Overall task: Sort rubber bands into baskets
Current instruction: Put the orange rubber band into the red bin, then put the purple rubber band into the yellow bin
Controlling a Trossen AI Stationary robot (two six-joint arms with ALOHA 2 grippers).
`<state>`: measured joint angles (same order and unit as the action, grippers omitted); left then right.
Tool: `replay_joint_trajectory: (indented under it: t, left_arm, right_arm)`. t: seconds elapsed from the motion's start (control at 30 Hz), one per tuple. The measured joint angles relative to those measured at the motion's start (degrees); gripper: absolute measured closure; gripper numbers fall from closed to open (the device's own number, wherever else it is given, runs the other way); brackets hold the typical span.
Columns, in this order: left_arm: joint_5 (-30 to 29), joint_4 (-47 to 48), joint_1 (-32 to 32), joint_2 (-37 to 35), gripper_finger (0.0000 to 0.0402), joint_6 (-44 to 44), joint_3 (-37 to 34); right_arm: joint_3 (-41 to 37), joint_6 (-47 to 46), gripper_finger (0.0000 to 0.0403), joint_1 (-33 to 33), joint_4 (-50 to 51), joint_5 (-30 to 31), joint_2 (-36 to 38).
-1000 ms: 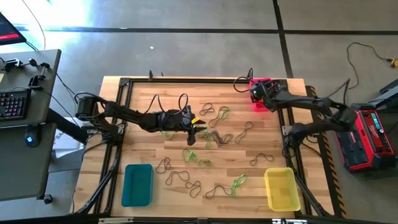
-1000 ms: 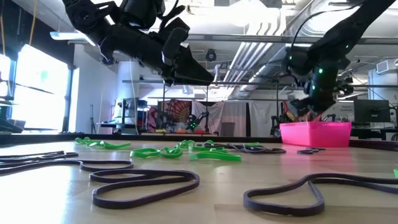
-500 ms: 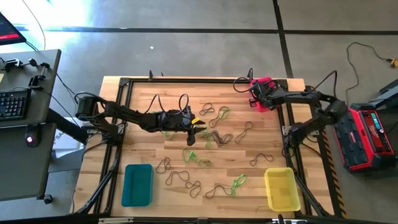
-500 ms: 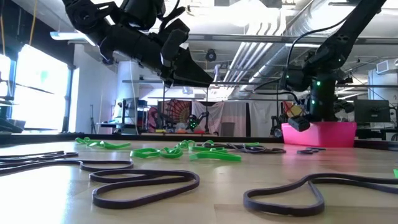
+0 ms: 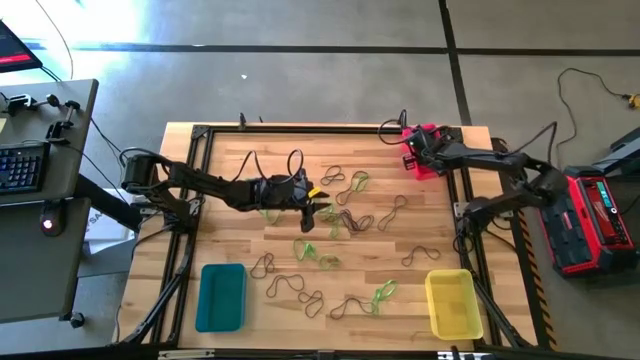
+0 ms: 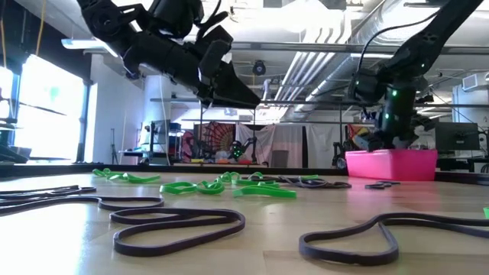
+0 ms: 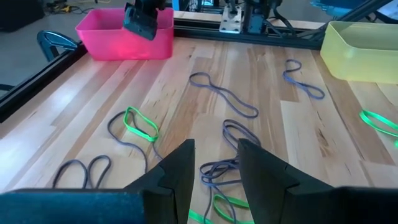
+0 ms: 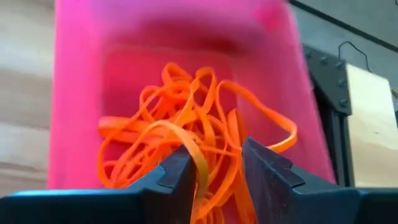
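Observation:
Dark rubber bands (image 5: 345,215) and green rubber bands (image 5: 318,255) lie scattered flat on the wooden table. My left gripper (image 5: 318,203) hangs open above them at mid-table, with nothing between its fingers (image 7: 216,168). A heap of orange rubber bands (image 8: 186,130) lies on the floor of the pink basket (image 5: 428,132) at the far right corner. My right gripper (image 8: 214,165) stands open over that basket, slanting down into it. The yellow basket (image 5: 452,303) stands at the near right and the teal basket (image 5: 221,296) at the near left. My right gripper points slantwise down into the pink basket. One orange strand (image 8: 198,163) runs up between its open fingers, and I cannot tell whether it touches them. That strand belongs to the heap lying in the basket.
A black metal frame (image 5: 200,190) runs along the table's left, far and right sides. Dark bands (image 6: 179,221) lie close to the near edge, and green bands (image 6: 260,189) lie farther back. Rubber bands lie between the teal and yellow baskets.
My right gripper has swung a little at the pink basket, dipping toward the basket's left wall and then coming back over it. The bands on the table lie as before.

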<state>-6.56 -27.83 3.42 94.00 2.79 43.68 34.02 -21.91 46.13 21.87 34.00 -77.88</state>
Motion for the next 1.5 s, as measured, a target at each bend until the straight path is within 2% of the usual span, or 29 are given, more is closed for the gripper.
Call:
replay_joint_trajectory:
  t: [0.13, 0.43, 0.5, 0.67, 1.03, 1.17, 1.33, 1.43, 1.5]
  left_arm:
    - [-0.01, 0.02, 0.00, 0.00, 0.0287, 0.00, 0.00]
    - [-0.01, 1.59, 0.33, -0.02, 0.0287, 0.02, 0.00]
    - [-0.07, 1.59, 0.33, -0.02, 0.0287, 0.00, 0.00]
    - [-0.27, 1.52, 0.33, -0.02, 0.0287, 0.02, 0.00]
    - [-3.28, 4.69, 1.76, -0.02, 0.0289, 1.92, 0.02]
    - [-3.32, 3.04, 2.26, -0.02, 0.0320, -1.64, 0.02]
    - [0.10, 0.43, 4.02, -0.02, 0.0386, -4.81, 0.02]
    - [3.18, -0.39, 5.33, -0.04, 0.0396, -4.57, -0.14]
    - [4.91, -3.53, 6.03, -0.07, 0.0395, -4.37, -1.48]
  right_arm:
    - [0.00, -0.12, 0.0273, 0.00, 0.29, -2.64, 3.00]
    - [0.81, -0.22, 0.0216, 0.02, 0.55, -4.72, 6.53]
    - [2.10, 0.57, 0.0213, -0.02, 1.39, -6.77, 7.21]
    - [4.90, 2.76, 0.0215, 0.03, -0.23, -7.14, 7.71]
    - [5.05, 3.88, 0.0217, 0.01, -1.21, -9.57, 7.61]
    - [5.05, 5.88, 0.0252, -1.71, -0.64, -8.91, 8.93]
    - [5.05, 7.50, 0.0337, -5.26, 2.37, -8.61, 12.45]
    - [5.05, 8.81, 0.0388, -7.17, 4.24, -8.57, 14.26]
    - [5.05, 8.84, 0.0396, -8.01, 5.13, -8.57, 15.24]
